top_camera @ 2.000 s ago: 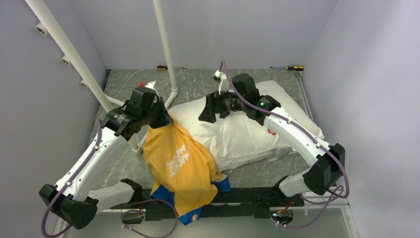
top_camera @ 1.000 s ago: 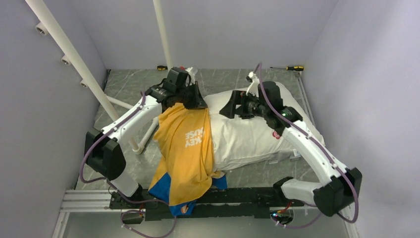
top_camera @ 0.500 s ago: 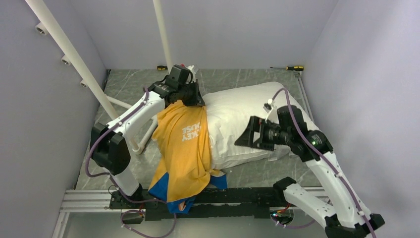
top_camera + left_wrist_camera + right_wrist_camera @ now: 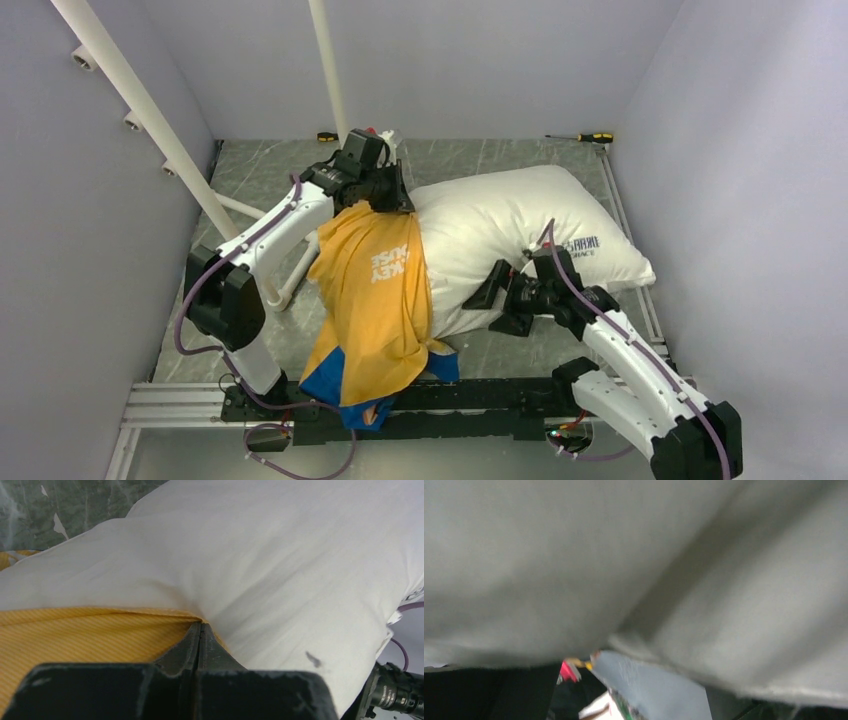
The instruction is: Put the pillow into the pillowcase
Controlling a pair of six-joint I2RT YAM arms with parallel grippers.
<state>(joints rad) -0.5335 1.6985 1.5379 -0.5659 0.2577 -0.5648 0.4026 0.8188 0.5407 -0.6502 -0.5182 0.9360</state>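
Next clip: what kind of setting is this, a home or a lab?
Probably a lab test booth, not a home: plain panel walls box in a marble-patterned table, white pipe framing stands at the left, and a screwdriver lies at the far edge.
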